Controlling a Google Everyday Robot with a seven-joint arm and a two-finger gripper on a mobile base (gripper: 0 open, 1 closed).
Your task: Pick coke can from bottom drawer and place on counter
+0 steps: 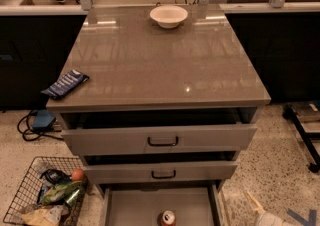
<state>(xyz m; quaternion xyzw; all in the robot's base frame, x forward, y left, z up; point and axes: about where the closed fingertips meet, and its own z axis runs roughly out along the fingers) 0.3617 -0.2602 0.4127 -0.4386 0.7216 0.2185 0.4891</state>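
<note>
The coke can (167,218), red with a silver top, stands upright on the floor of the open bottom drawer (131,208), near its front middle at the lower edge of the view. The counter (160,65) is the glossy grey-brown cabinet top above it. My gripper (260,211) shows only as a pale tip at the bottom right corner, low beside the drawer's right side and apart from the can. It holds nothing that I can see.
A white bowl (168,16) sits at the counter's far edge and a blue packet (65,84) overhangs its left edge. Two upper drawer fronts (162,141) stand slightly ajar. A wire basket (27,197) with trash and an orange-red ball (77,174) stands on the floor at the left.
</note>
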